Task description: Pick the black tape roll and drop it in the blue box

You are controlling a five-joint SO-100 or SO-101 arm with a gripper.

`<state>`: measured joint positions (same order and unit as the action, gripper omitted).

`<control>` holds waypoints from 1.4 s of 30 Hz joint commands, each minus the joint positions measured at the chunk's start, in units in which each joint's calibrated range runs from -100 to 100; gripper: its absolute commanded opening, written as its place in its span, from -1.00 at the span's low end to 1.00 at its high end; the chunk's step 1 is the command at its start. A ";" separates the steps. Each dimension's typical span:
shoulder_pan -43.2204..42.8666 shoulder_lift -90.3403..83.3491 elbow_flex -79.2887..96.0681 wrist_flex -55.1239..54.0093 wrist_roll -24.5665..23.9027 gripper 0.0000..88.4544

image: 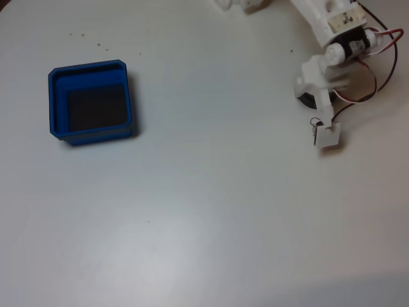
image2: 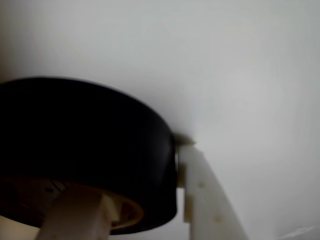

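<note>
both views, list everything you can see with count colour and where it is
blue box: one, bright blue rim with a dark floor, left of the fixed view on the table, nothing in it
black tape roll: one, black with a pale beige inner core, at the hand in the wrist view; in the fixed view a dark sliver of it shows under the arm at the right
table: one, plain white, a few tiny dark specks near the top left of the fixed view
arm: one, white with red and black wires, upper right of the fixed view
hand: one, white, one finger through the roll's centre and one finger against its outer wall
</note>
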<state>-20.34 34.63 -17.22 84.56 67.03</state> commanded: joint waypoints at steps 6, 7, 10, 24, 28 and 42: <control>0.06 -6.79 -1.92 0.50 -0.41 -0.97; 0.06 -7.62 -1.92 0.58 -0.41 -0.97; 0.16 -8.29 -1.92 1.24 -0.41 -0.97; 0.45 -6.87 -1.56 1.49 -0.49 -0.96; 0.45 -6.12 -1.38 1.41 -0.49 -0.95; 0.45 -2.44 -1.65 0.75 -0.49 -0.74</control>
<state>-20.34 32.51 -17.22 85.63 66.94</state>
